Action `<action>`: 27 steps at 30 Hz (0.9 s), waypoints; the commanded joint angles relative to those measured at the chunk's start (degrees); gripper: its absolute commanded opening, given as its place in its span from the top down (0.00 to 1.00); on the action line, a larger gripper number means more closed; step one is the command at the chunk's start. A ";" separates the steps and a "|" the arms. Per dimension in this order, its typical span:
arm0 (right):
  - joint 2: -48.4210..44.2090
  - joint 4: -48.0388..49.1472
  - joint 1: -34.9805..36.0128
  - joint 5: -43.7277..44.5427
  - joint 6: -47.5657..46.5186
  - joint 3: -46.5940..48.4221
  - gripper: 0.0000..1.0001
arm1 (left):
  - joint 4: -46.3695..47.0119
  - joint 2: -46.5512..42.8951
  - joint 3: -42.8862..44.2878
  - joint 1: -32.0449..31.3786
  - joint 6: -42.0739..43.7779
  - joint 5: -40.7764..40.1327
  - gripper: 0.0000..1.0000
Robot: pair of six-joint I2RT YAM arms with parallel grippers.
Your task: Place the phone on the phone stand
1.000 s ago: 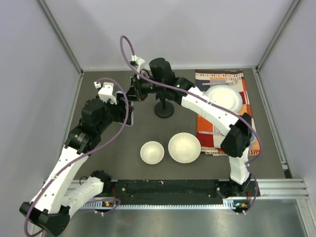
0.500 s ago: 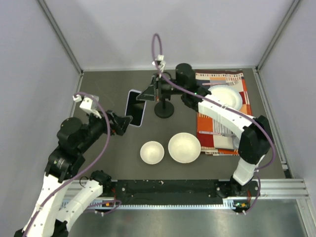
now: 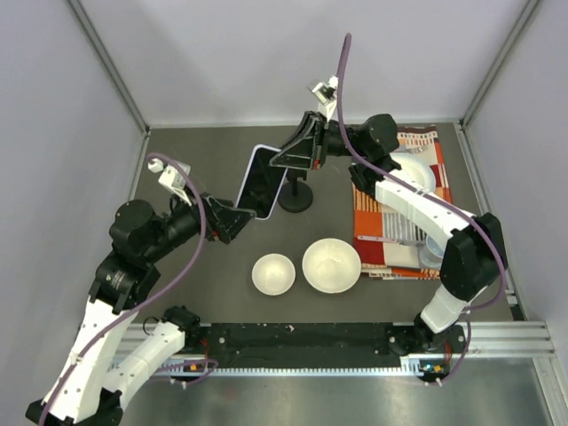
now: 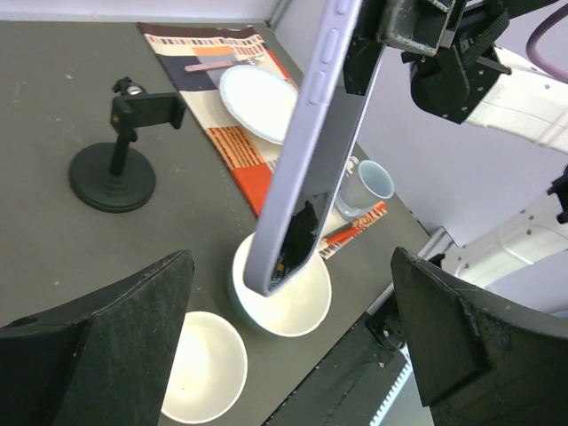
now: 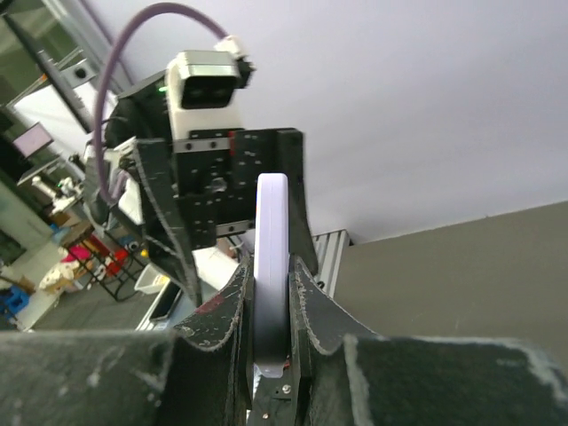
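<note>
The phone (image 3: pixel 264 181), black screen with a lavender rim, hangs tilted in the air just left of the phone stand (image 3: pixel 295 193). My right gripper (image 3: pixel 297 153) is shut on the phone's upper end. The right wrist view shows the phone (image 5: pixel 271 240) edge-on, pinched between my right gripper's (image 5: pixel 271 297) fingers. My left gripper (image 3: pixel 241 220) is open and empty, just below and left of the phone. In the left wrist view the phone (image 4: pixel 311 151) hangs above the gap of my left gripper (image 4: pixel 293 355), and the stand (image 4: pixel 115 160) is upright with an empty clamp.
Two white bowls (image 3: pixel 273 273) (image 3: pixel 331 264) sit in front of the stand. A patterned mat (image 3: pixel 390 222) at the right carries a white plate (image 3: pixel 404 175) and a mug (image 4: pixel 373 182). Walls close the back and sides.
My left gripper let go of the phone and rose. My right gripper kept the phone, lifted it and carried it rightward toward the stand.
</note>
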 commanded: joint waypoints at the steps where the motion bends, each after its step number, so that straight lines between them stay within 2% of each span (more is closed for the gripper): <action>1: -3.90 12.18 0.19 -2.03 6.62 0.97 1.00 | 9.50 0.69 0.00 0.02 -2.16 6.03 0.04; 7: -3.99 12.01 0.19 -2.11 8.90 1.58 1.00 | 15.66 1.13 -2.37 0.02 -4.53 12.53 0.19; 8: -3.99 12.10 0.28 -2.20 9.08 1.76 1.00 | 17.32 1.30 -2.55 0.02 -4.88 12.80 0.25; 12: -3.81 14.46 0.28 -1.68 11.53 1.50 1.00 | 20.58 2.62 -3.26 0.02 -6.55 14.12 0.38; 18: -3.72 18.16 0.45 -0.88 14.61 1.23 1.00 | 22.60 4.64 -3.43 0.02 -7.44 14.91 0.46; 21: -3.72 18.07 0.63 -0.71 14.62 1.23 1.00 | 23.66 5.00 -3.61 0.02 -7.70 15.00 0.55; 24: -3.55 17.72 0.98 -1.06 14.44 1.50 1.00 | 24.10 5.61 -3.35 0.02 -7.52 14.74 0.76; 25: -3.55 16.85 1.24 -1.32 14.09 2.02 1.00 | 23.76 5.79 -2.74 0.02 -7.35 14.56 1.00; 26: -3.20 16.24 1.42 -1.76 13.57 2.37 1.00 | 22.62 6.31 -2.21 0.02 -7.17 13.69 1.00; 27: -2.94 15.19 1.68 -3.24 11.73 2.72 0.95 | 22.00 6.40 -1.77 0.02 -6.82 13.33 1.00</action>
